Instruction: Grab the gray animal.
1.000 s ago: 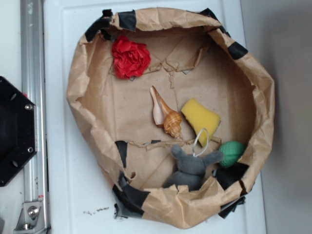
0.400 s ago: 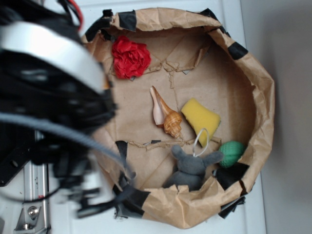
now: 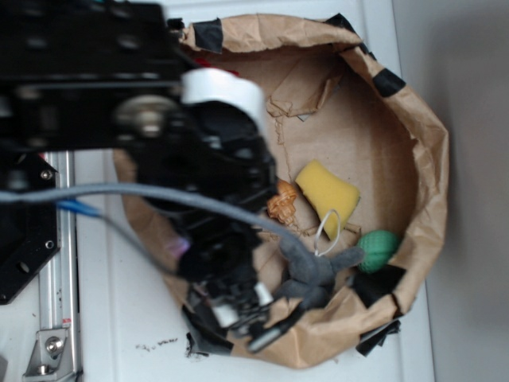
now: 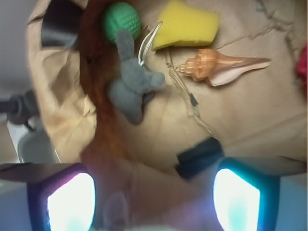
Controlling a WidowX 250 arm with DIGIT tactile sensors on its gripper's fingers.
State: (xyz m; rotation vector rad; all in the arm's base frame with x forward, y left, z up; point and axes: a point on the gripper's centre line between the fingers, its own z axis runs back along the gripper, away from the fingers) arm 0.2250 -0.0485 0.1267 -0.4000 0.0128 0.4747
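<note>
The gray animal (image 3: 314, 270) is a small plush with a white loop string, lying by the near rim of the brown paper bowl (image 3: 413, 159). In the wrist view the gray animal (image 4: 132, 86) lies up and left of centre, just under the green ball (image 4: 121, 20). My gripper (image 3: 242, 312) hovers over the bowl's lower left, left of the plush and apart from it. In the wrist view my gripper (image 4: 153, 202) is open, its two lit fingers (image 4: 67, 204) spread wide with nothing between them.
A yellow sponge (image 3: 328, 189) and a tan seashell (image 3: 281, 204), half hidden by the arm, lie beside the plush. The green ball (image 3: 378, 248) rests against the bowl's right wall. Black tape patches (image 3: 380, 285) mark the rim. A metal rail (image 3: 56, 270) runs along the left.
The arm has swung in from the left and now covers the bowl's left half, hiding the red object and most of the seashell. The toys have not moved.
</note>
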